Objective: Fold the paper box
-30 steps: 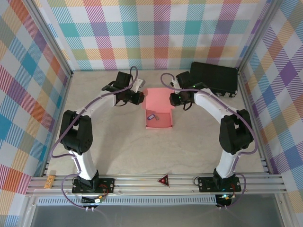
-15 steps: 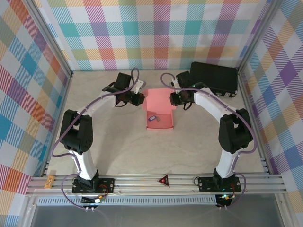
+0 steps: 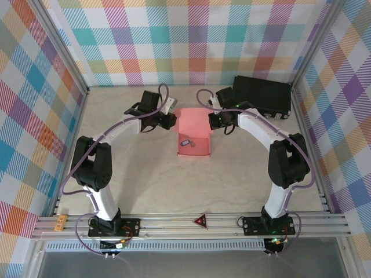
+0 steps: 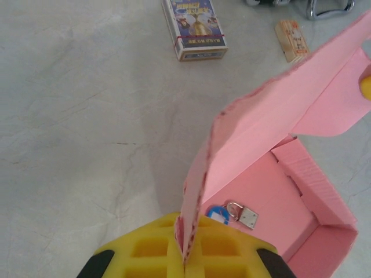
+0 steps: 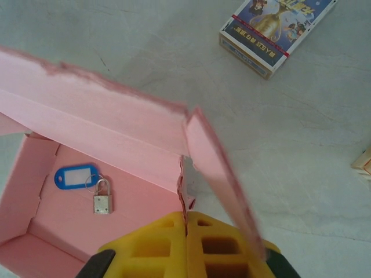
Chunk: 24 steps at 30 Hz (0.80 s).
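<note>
The paper box (image 3: 194, 142) is a salmon-pink open tray in the middle of the table, with its lid (image 3: 193, 118) raised at the far side. In the left wrist view the lid's left side flap (image 4: 200, 174) stands on edge, and my left gripper (image 4: 184, 243) is shut on its lower end. My right gripper (image 5: 186, 220) is shut on the torn pink edge at the lid's right corner, with the right side flap (image 5: 214, 162) leaning just beside it. In the top view the two grippers (image 3: 171, 120) (image 3: 211, 121) flank the lid. A small padlock (image 5: 102, 200) with a blue tag (image 5: 75, 176) lies inside the tray.
A black hard case (image 3: 262, 95) lies at the back right, close behind my right arm. A printed card packet (image 4: 196, 26) and a small wooden piece (image 4: 291, 39) lie on the table beyond the box. The marble tabletop (image 3: 174, 185) stretches toward the near edge.
My right gripper's jaws have closed onto the lid's right corner. The left gripper has stayed shut on the left flap, and the box has barely moved.
</note>
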{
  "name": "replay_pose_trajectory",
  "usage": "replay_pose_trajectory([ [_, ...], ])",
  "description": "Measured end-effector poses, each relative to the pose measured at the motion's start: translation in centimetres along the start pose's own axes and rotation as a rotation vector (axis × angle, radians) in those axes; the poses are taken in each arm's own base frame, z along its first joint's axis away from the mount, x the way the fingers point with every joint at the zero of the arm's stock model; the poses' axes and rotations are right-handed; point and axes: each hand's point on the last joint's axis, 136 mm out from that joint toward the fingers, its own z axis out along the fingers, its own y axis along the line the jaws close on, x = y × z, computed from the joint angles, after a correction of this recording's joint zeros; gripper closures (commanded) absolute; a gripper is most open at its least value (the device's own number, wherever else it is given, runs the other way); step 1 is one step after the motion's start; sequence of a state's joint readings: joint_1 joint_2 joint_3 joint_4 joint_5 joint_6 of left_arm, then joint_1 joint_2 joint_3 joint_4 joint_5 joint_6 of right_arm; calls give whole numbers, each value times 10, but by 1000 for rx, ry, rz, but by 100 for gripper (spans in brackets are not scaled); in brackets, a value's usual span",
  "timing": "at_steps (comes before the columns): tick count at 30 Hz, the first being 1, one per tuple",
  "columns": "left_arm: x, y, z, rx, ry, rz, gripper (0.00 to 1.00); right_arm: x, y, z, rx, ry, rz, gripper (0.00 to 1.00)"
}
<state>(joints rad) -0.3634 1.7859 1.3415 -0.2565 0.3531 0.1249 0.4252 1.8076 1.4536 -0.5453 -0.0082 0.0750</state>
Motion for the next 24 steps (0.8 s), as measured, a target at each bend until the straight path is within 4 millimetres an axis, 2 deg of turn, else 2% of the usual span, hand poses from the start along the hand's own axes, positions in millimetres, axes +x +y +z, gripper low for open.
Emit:
replay_pose_trajectory([
  [7,-9,0,-11,-39,-100,-39,100,-6,7,-9,-9,-93,3,96],
  [12,-15,1,-10,-66,-142,-53,100,-7,12,-10,-12,-154,23,95],
  [19,-1,9,-5,-118,-158,-91,100,-11,25,-7,-25,-191,32,95],
  [24,8,13,-14,-159,-183,-124,100,-7,38,1,-30,-180,24,95],
])
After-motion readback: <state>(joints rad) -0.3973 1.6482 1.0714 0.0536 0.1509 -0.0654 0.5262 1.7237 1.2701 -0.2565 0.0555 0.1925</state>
